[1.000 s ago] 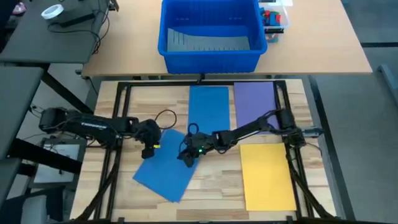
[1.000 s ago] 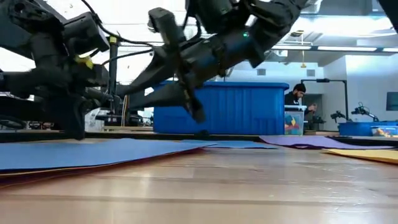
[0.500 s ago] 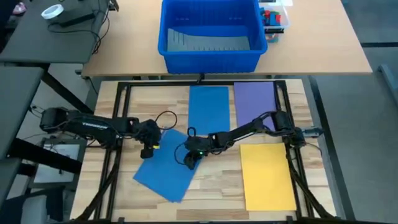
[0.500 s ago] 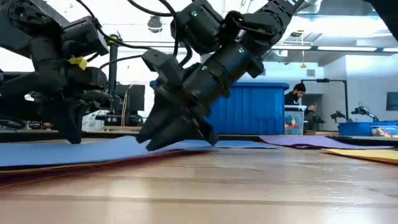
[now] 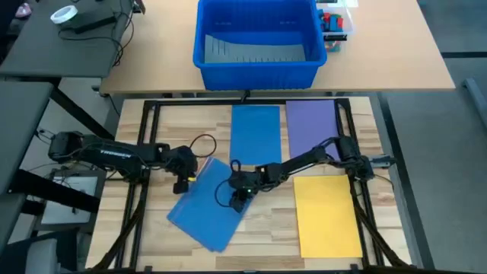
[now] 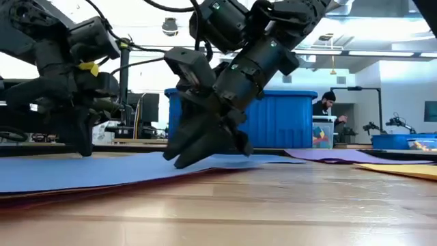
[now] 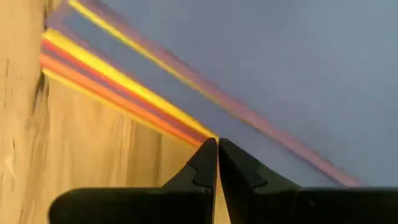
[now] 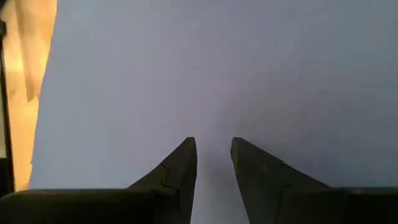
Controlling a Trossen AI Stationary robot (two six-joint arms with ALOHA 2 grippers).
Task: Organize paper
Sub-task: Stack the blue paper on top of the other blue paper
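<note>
A tilted stack of paper lies at the table's near left with a blue sheet on top. Yellow, orange, red and purple edges fan out from under it. My left gripper is shut at the stack's far-left edge. My right gripper stands on the blue top sheet near its right edge, its fingers a little apart. Single blue, purple and yellow sheets lie flat on the table. My left gripper points down, and its shut fingertips stand at the fanned edge of the stack; whether they press on it I cannot tell. My right gripper comes slanting down from the right and sets both fingertips on the top face of the blue sheet, which lies flat on the stack.
A big blue bin stands on the far table behind the work surface. The black frame rails run along the table's sides. Bare wood shows between the stack and the yellow sheet. A person sits far behind the table.
My right gripper has come down from above the stack onto the blue top sheet and has moved a little toward the table's near right. The blue sheet has slid slightly with it.
</note>
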